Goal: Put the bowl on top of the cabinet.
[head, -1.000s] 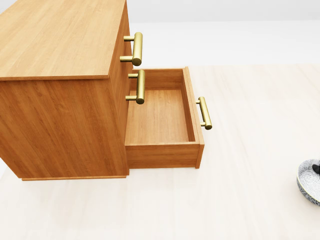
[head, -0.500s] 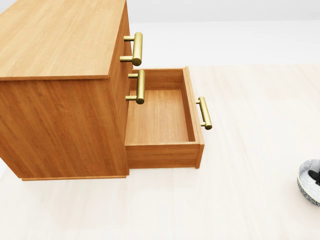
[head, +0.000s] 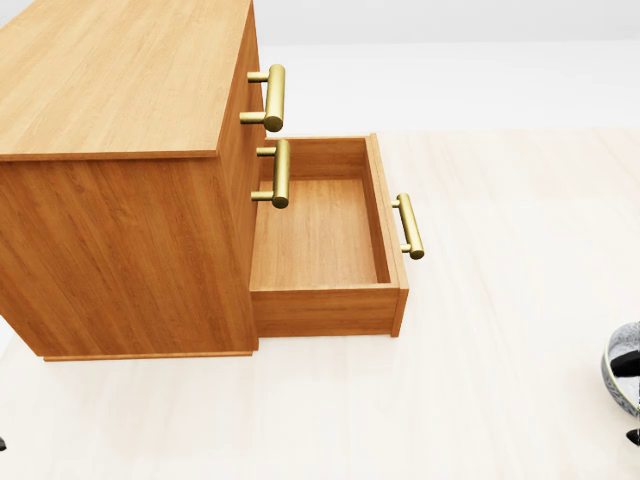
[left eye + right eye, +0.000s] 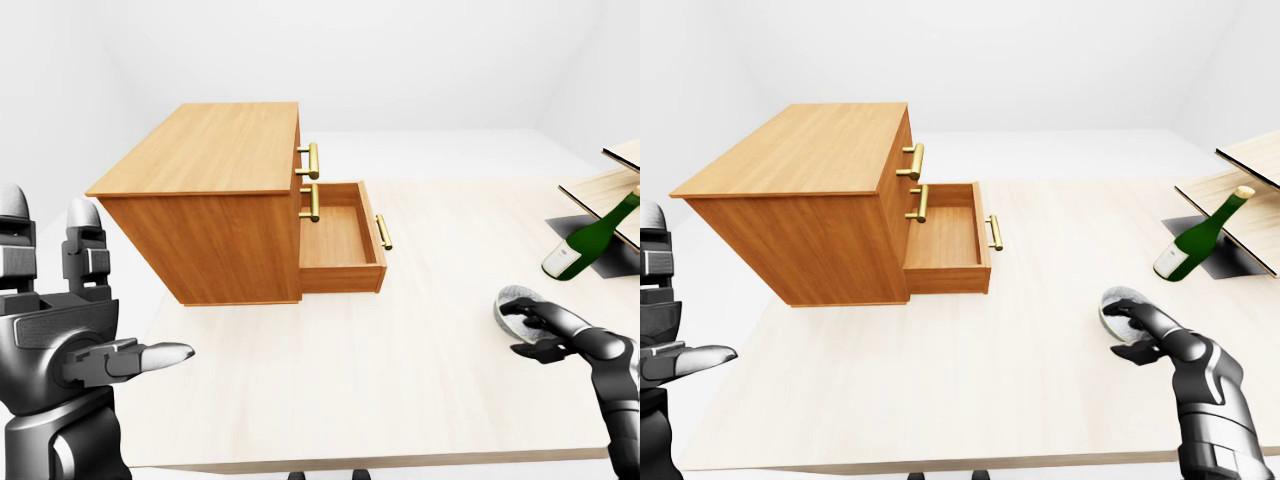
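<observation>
Warm orange wood filled most of my head feed: the cabinet (image 3: 120,80) sat on the pale table (image 3: 500,200) with its bottom drawer (image 3: 320,240) pulled out toward the right of the view, a brass handle (image 3: 409,226) on the drawer's face and two more brass handles (image 3: 272,97) stacked above it on the shut drawers. The bowl (image 4: 1116,300) was not on the cabinet. It sat low at the right of the eye views, near the table's bottom edge and well apart from the drawer, and in the head view only a sliver of its patterned rim showed at the right border. My right hand (image 4: 1160,335) was on it. The dark fingers (image 4: 1137,312) hooked over the rim into the bowl and the thumb was still off the bowl on the near side, so the edge was not yet pinched between them. My left hand (image 4: 60,330) hung at the lower left of the left-eye view with its fingers upright and spread apart, one digit pointing out to the right, holding nothing. Farther right a green bottle (image 4: 1193,240) leaned, neck up, against some tilted wooden boards (image 4: 1250,155) over a dark patch (image 4: 1230,262) — well clear of the bowl.
</observation>
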You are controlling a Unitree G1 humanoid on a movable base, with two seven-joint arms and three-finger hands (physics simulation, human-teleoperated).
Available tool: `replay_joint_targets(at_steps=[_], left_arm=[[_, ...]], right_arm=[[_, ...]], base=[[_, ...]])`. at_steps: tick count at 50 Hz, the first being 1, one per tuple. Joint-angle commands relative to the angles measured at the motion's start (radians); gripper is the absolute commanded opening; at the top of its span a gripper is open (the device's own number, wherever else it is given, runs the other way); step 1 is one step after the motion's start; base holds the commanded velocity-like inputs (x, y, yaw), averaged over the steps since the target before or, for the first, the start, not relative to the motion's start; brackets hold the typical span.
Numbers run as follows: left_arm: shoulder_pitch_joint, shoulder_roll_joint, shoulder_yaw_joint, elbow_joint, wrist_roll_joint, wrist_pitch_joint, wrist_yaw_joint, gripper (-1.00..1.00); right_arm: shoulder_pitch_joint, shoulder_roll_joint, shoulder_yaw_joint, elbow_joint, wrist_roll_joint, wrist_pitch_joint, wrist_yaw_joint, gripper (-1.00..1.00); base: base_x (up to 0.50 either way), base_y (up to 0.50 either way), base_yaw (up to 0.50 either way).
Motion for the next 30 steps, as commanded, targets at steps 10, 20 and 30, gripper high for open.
replay_joint_targets(at_steps=[10,20,30], left_arm=[[-0.015,-0.012,-0.025,0.079,0.040,0.000,0.022,1.00],[-0.016,-0.013,-0.030,0.082,0.045,0.000,0.022,1.00],[-0.012,-0.016,-0.031,0.076,0.048,0.000,0.020,1.00]], right_arm=[[0.045,0.050,0.028,0.130,0.042,0.001,0.040,-1.00],[0.051,0.061,0.028,0.084,0.023,0.001,0.062,-1.00],[0.074,0.072,0.040,-0.204,-0.098,0.001,0.086,-1.00]], base=[[0.00,0.00,0.00],[0.00,0.00,0.00],[0.00,0.00,0.00]])
